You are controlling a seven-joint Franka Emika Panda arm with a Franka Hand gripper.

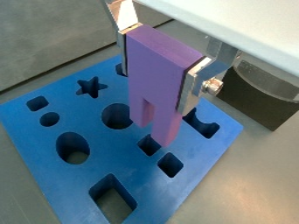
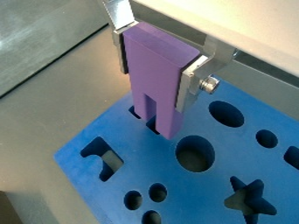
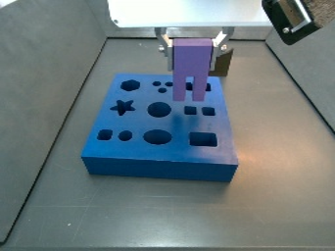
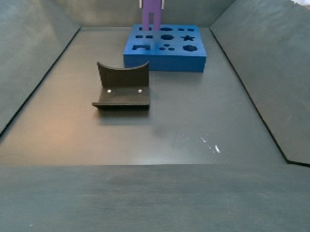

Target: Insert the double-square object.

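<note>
The double-square object is a tall lilac-purple block with two square prongs. My gripper is shut on its upper part, one silver finger on each side, as both wrist views show. The block hangs upright over the blue board. Its prong tips are above the board's top face by dark square holes. The tips have not entered. In a side view the object stands over the board's far right part. It also shows at the far end in a side view.
The blue board has several cutouts: a star, round holes and square holes. The dark fixture stands on the grey floor apart from the board and shows beside it in a wrist view. Dark walls enclose the floor.
</note>
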